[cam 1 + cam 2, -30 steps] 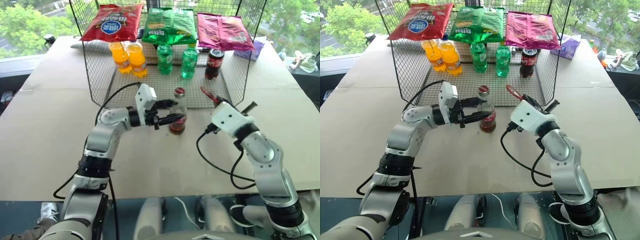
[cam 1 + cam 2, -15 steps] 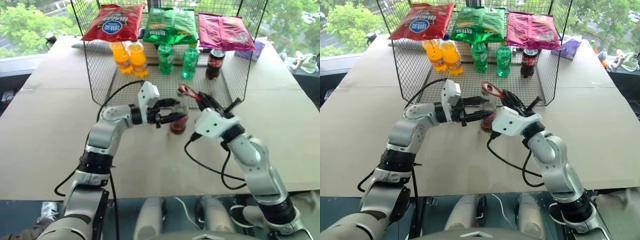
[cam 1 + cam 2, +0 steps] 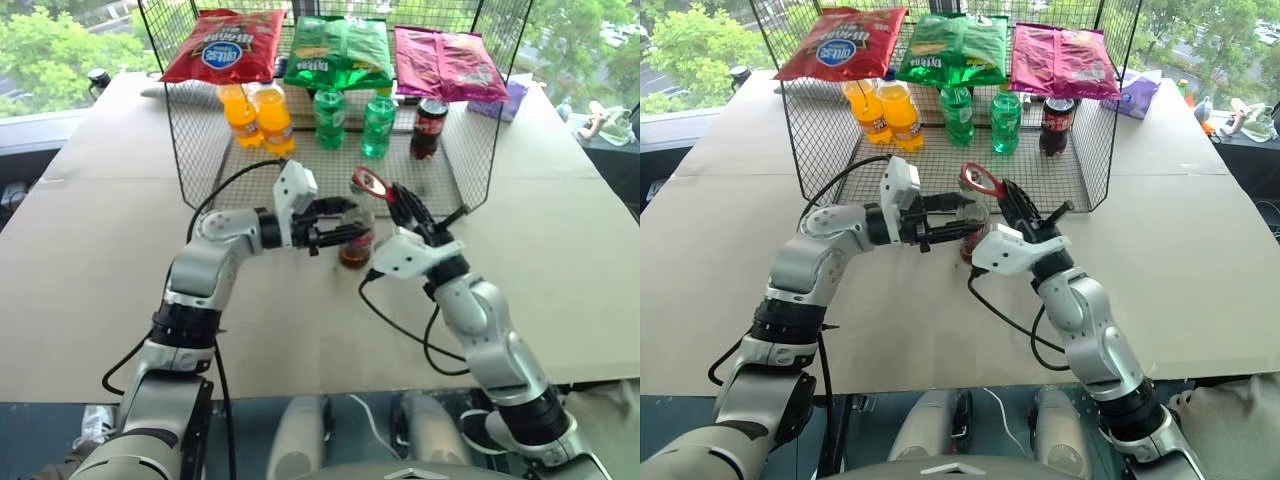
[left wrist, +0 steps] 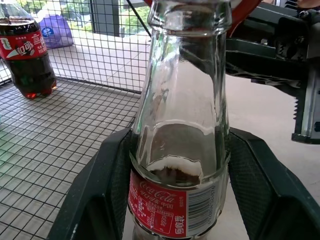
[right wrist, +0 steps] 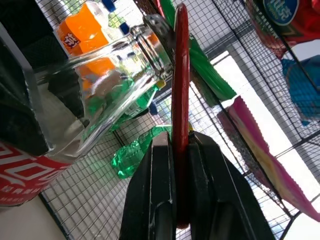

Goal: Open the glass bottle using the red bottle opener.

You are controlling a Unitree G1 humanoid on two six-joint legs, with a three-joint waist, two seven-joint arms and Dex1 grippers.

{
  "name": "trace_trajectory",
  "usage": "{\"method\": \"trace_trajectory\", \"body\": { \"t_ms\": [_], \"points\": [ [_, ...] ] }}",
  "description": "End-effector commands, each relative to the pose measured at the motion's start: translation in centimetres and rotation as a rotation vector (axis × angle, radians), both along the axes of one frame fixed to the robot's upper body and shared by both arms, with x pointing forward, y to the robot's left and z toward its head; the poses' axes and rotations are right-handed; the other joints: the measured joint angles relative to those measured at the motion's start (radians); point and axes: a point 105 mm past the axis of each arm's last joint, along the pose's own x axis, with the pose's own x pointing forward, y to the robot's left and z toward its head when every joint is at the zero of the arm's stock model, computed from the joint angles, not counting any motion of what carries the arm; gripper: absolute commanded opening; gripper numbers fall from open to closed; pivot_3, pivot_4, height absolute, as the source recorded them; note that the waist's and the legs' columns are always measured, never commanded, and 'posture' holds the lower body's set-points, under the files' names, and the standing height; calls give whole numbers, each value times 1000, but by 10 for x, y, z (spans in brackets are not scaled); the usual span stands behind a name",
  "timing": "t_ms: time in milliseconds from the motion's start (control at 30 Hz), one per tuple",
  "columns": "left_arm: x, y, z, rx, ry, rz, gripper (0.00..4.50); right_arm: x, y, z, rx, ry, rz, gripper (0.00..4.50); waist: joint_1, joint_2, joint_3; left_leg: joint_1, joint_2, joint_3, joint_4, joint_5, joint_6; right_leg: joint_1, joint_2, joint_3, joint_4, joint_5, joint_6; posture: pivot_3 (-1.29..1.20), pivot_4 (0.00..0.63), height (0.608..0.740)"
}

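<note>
- glass bottle (image 4: 180, 125) upright on table (image 3: 100, 250), just in front of wire basket (image 3: 200, 160)
- clamped at label height by left gripper (image 3: 345, 228), one finger each side
- red bottle opener (image 3: 370, 183) pinched in closed right gripper (image 5: 181, 165), ring head up by bottle mouth
- cola bottle (image 3: 430, 127) inside basket

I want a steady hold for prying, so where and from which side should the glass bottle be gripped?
Grip the glass bottle around its wide lower body at the label, from the robot's left side. The left gripper holds it so, leaving the narrow neck free for the red bottle opener.
</note>
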Motion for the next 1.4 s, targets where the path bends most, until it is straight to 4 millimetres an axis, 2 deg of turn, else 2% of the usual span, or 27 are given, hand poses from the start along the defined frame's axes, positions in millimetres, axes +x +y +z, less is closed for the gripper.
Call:
{"method": "trace_trajectory", "body": {
  "t_ms": [33,167,333,467,667,733,800,967,1033,1100,1267,1400],
  "points": [
    [-8,-12,16,-29,-57,-72,2205,-2,18,-26,-58,33,32,0,0,0,0,0,0,0,0,0,0,0,0,0,0,0,0,0,150,740],
    [-7,-10,15,-25,-57,-75,2205,-2,18,-26,-20,16,13,0,0,0,0,0,0,0,0,0,0,0,0,0,0,0,0,0,150,740],
    [-7,-7,8,-17,-54,-81,2205,0,13,-28,-61,-3,-25,0,0,0,-1,1,0,0,0,0,0,1,0,0,0,0,0,0,150,740],
    [-11,-3,2,-4,-57,-86,2205,3,11,-36,-82,-1,-53,0,-2,0,-1,1,0,0,0,0,0,1,0,0,0,0,0,0,150,740],
    [-9,-8,3,2,-68,-88,2205,9,13,-49,-102,5,-93,0,-4,-1,-3,5,1,0,0,0,0,4,0,1,0,-2,-3,0,150,740],
    [-9,-9,2,13,-81,-95,2205,11,7,-46,-124,-4,-111,0,-4,-1,-3,7,1,0,-1,0,0,6,0,1,0,-2,-3,0,150,740],
    [-9,-9,2,17,-85,-97,2205,11,1,-42,-150,-13,-116,0,-4,-1,-3,16,1,0,-4,-1,2,14,0,2,-2,-5,-1,0,150,740],
    [-8,-13,3,6,-93,-95,2205,10,-14,-35,-190,-27,-110,0,-2,-1,-3,17,1,0,-4,-3,4,14,0,2,-2,-5,-1,0,150,740],
    [-7,-14,4,-1,-99,-92,2205,11,-18,-35,-150,-11,-111,0,-1,-1,-3,17,1,0,-4,-3,4,14,0,2,-2,-4,-1,0,150,740],
    [-6,-16,4,-3,-103,-92,2205,11,-14,-39,-104,-7,-102,0,-2,-1,-3,17,1,0,-4,-3,4,14,0,2,-2,-4,-1,0,150,740],
    [-10,-17,4,13,-121,-99,2205,15,12,-67,-86,8,-67,0,-2,-3,-4,17,1,0,-5,-3,4,15,0,3,-2,-4,-1,0,150,740],
    [-9,-14,4,32,-125,-93,2205,19,4,-58,-117,-6,-74,0,-3,-2,-5,18,1,0,-5,-3,4,15,0,3,-2,-5,-1,0,150,740]
  ]
}}
